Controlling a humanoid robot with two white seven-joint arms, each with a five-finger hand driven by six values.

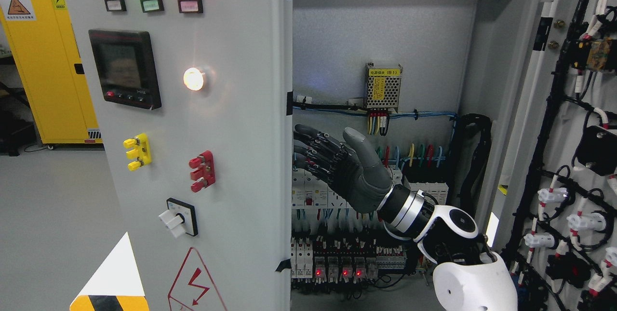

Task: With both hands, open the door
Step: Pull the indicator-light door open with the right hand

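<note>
Single head view, looking forward and slightly down, close to cabinet; right hand (337,161) mid-frame, partly open door (193,132) left of it, open interior behind.

Bright, sharp; white lamp (194,79) glares; cabinet interior (385,36) dimmer.

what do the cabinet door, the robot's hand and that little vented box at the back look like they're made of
Cabinet door: probably painted sheet metal, a flat matte grey with a thin folded edge.
Right hand: dark, matte palm and thumb that look like rubber or plastic; the black fingers show jointed links. The wrist ring looks like polished metal.
Vented box: likely bare metal, with a perforated silvery casing.
</note>
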